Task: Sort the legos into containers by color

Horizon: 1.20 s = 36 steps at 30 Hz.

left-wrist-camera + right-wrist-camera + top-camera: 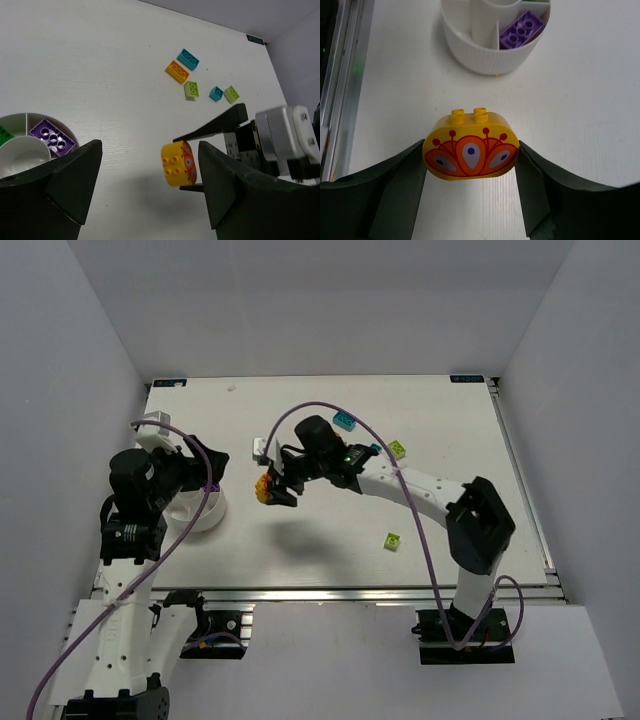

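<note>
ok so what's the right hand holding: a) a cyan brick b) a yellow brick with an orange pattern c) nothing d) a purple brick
b, the right hand is clamped on the yellow brick, whose orange pattern faces the wrist camera.

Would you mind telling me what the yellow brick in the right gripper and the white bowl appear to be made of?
The yellow brick looks like moulded plastic, smooth and slightly glossy, with crisp studs and an orange pattern printed on its face. The white bowl also seems plastic, probably matte: its outer wall is finely ribbed, its dividers thin and even.
</note>
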{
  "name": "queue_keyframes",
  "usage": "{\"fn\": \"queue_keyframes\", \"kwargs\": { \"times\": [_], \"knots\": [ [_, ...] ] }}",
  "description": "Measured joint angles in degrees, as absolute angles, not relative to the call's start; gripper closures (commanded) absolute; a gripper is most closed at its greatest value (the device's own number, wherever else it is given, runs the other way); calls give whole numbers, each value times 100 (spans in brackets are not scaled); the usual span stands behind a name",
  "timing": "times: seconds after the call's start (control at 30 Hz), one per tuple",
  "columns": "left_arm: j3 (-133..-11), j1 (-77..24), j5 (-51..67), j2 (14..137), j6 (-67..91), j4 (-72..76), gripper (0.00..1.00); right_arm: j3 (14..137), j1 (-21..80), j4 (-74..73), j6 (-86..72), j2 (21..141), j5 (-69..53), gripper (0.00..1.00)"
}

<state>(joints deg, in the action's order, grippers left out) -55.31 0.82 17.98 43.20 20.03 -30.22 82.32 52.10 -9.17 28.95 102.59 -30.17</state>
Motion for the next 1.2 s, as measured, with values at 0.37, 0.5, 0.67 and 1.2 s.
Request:
{"fn": "queue_keyframes", "kwargs": {
  "times": [0.37,0.5,0.67,1.2],
  "knots": [
    [-4873,130,1369,4082,2895,-2952,13,10055,5295,-617,1887,11579,-2985,100],
    [-4836,130,1542,4307,3127,-2915,13,10335,5378,-628,1999,11690,-2993,100],
    [-4829,130,1708,4639,3234,-2902,13,10383,5581,-698,2228,11695,-2993,100],
    [-4831,130,1837,4871,3304,-3006,44,10604,5706,-869,2456,11701,-2816,100]
  ]
}}
